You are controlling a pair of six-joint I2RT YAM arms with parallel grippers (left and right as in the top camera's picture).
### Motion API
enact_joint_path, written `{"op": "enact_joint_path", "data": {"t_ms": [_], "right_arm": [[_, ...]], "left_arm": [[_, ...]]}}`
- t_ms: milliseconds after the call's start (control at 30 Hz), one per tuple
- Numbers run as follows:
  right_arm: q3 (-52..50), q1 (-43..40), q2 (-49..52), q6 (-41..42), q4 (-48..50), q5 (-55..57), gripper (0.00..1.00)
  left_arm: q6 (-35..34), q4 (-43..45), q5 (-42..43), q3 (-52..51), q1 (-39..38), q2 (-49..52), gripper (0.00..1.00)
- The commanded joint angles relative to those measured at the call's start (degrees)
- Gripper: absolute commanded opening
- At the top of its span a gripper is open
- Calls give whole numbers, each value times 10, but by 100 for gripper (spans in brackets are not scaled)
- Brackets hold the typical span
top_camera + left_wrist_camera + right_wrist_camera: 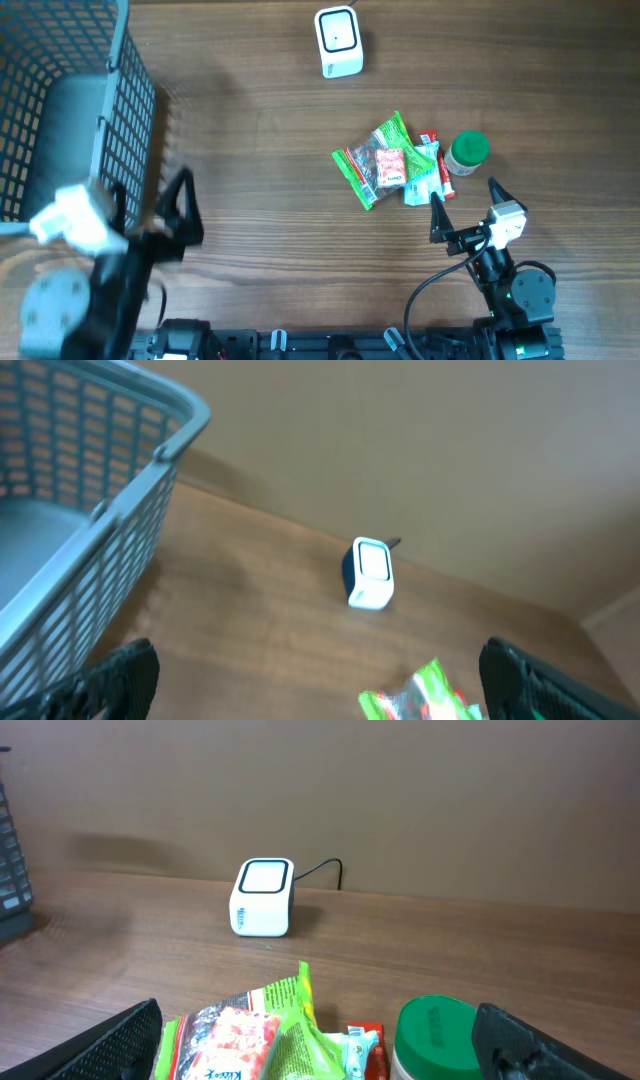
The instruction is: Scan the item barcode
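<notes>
Our left gripper (150, 205) spread wide beside a grey basket (128, 100), our right gripper (463, 192) spread wide near snack packets (388, 165) and green-lidded jar (467, 152), white scanner (338, 42) beyond

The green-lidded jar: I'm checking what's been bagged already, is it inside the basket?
No, the green-lidded jar stands on the table beside the snack packets, far from the basket.

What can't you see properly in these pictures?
Green and red snack packets: barcodes too small overhead, cut off by bottom edge in right wrist.
Green-lidded white jar: label cut off by bottom edge, right wrist.
Grey plastic basket: inside cut by left edge, overhead.
</notes>
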Motion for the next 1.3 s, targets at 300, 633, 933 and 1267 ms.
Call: {"op": "enact_joint_path", "data": {"t_ms": [300, 633, 933, 1267], "right_arm": [[-1, -2, -5, 3, 2, -7, 100], [-1, -2, -5, 3, 2, -7, 100], [-1, -2, -5, 3, 2, -7, 100], [-1, -2, -5, 3, 2, -7, 100]], "left_arm": [[0, 3, -36, -109, 39, -263, 100], [1, 643, 87, -488, 39, -263, 100], [1, 590, 48, -597, 63, -264, 100], [221, 426, 27, -597, 61, -264, 100]]}}
